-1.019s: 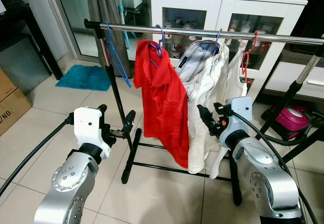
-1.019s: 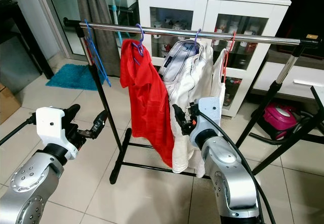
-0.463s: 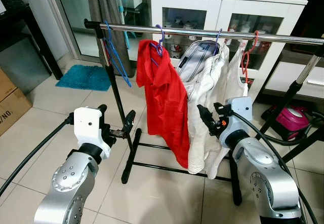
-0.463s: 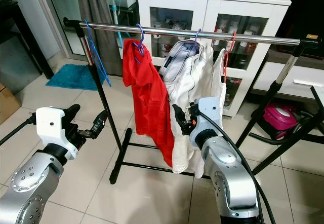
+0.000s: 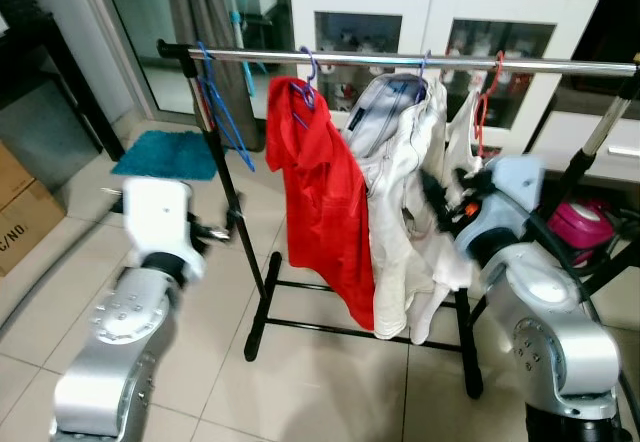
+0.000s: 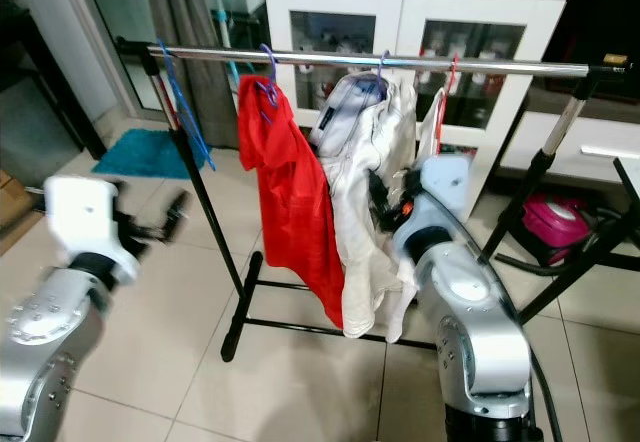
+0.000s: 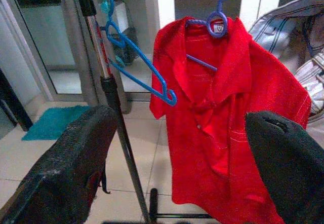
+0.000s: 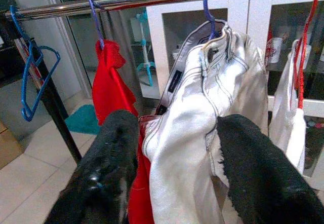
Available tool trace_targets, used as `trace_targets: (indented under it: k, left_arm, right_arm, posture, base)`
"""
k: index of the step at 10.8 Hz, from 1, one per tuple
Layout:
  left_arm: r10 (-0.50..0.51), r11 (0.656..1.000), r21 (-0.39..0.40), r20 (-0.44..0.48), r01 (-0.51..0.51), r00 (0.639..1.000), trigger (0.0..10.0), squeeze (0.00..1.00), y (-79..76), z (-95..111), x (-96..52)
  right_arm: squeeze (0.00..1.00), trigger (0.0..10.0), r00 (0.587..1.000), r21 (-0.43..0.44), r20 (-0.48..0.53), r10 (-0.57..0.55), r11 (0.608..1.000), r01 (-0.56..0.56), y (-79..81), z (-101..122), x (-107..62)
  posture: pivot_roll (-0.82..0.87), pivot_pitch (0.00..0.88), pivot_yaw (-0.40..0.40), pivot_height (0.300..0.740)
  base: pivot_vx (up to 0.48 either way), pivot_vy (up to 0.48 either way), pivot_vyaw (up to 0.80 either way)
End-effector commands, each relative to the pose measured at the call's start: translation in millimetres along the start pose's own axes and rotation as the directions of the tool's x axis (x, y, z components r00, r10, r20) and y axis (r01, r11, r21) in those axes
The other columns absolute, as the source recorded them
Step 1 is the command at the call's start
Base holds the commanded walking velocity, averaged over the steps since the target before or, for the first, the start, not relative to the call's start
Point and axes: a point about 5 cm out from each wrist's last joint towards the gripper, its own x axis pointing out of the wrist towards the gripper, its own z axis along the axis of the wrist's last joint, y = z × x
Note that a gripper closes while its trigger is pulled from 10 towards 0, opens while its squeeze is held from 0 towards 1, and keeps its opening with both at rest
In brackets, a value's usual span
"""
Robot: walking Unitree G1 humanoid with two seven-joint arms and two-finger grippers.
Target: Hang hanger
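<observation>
We stand on pale floor tiles [image 5: 320,392]. At twelve o'clock a white glass-door cabinet [image 5: 430,22]; at ten, a teal mat [image 5: 165,152]; at nine, a cardboard box [image 5: 20,207].

Clothes rails: one, a chrome bar [image 5: 400,59] on a black stand.
Hangers on the rail: four — one empty blue hanger [image 5: 225,112], two purple-hooked hangers [image 5: 308,65] carrying clothes, one red hanger [image 5: 485,107].
Red shirts: one [image 5: 325,202].
White garments: at least two, a jacket [image 5: 400,192] and a smaller piece [image 5: 462,147] by the red hanger; exact count unclear.
White cabinets: one [image 5: 440,2], two glass doors.
Teal mats: one [image 5: 165,154].
Cardboard boxes: one [image 5: 20,212].
Pink appliances: one [image 5: 580,227].
</observation>
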Motion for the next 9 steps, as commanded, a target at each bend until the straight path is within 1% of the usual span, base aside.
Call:
trace_targets:
  k: [1,2,3,4,5,6,7,8,9]
  left_arm:
    - [-0.005,1.000,-0.013,-0.019,0.005,1.000,10.0,1.00,0.4,-0.4,-1.0]
    - [-0.010,1.000,-0.010,-0.019,0.010,1.000,10.0,1.00,-0.5,0.7,-0.9]
    - [-0.021,0.999,0.033,-0.008,0.021,1.000,10.0,1.00,-2.8,1.6,0.8]
    - [-0.052,0.998,0.023,0.006,0.051,0.999,10.0,1.00,-6.7,3.3,3.5]
    - [-0.032,0.999,0.033,0.020,0.032,0.999,10.0,1.00,-6.7,6.2,7.1]
    - [-0.024,0.998,0.055,0.040,0.022,0.999,10.0,1.00,-7.3,9.5,10.3]
    - [-0.022,0.995,0.097,0.058,0.016,0.998,10.0,1.00,-9.5,12.6,14.6]
    - [-0.031,0.996,0.088,0.065,0.025,0.997,10.0,1.00,-12.1,14.7,18.7]
    - [-0.035,0.996,0.087,0.076,0.028,0.997,10.0,1.00,-13.4,16.9,21.8]
  right_arm:
    - [1.00,10.0,1.000,0.007,0.003,0.025,1.000,-0.025,2.3,2.4,0.0]
    - [1.00,10.0,0.999,-0.024,0.011,0.053,0.998,-0.052,3.1,3.9,0.2]
    - [1.00,10.0,0.994,-0.031,0.020,0.111,0.993,-0.111,6.4,4.6,0.0]
    - [1.00,10.0,0.993,-0.034,0.014,0.117,0.993,-0.117,7.1,4.7,0.7]
    - [1.00,10.0,0.990,0.008,0.031,0.140,0.990,-0.140,11.0,7.2,2.4]
    - [1.00,10.0,0.990,0.028,0.039,0.139,0.990,-0.140,14.1,9.0,4.0]
    - [1.00,10.0,0.989,-0.018,0.040,0.144,0.990,-0.143,17.2,9.0,6.7]
    - [1.00,10.0,0.983,-0.102,0.107,0.149,0.985,-0.138,17.2,14.8,8.5]
    - [1.00,10.0,0.983,-0.120,0.123,0.138,0.985,-0.123,15.9,16.3,9.0]
  posture:
    - [-0.05,0.000,0.075,0.740]
    - [-0.05,0.000,0.066,0.740]
    - [-0.05,0.000,0.057,0.740]
    - [-0.05,0.000,0.050,0.740]
    - [-0.04,0.000,0.045,0.740]
    - [-0.04,0.000,0.041,0.740]
    - [-0.05,0.000,0.049,0.740]
    - [-0.05,0.000,0.056,0.740]
    - [-0.06,0.000,0.062,0.740]
  base:
    - [0.000,0.000,0.00]
    - [0.000,0.000,0.00]
    - [0.000,0.000,0.00]
    - [0.000,0.000,0.00]
    - [0.000,0.000,0.00]
    - [0.000,0.000,0.00]
    - [0.000,0.000,0.00]
    - [0.000,-0.300,0.00]
    - [0.000,-0.390,0.00]
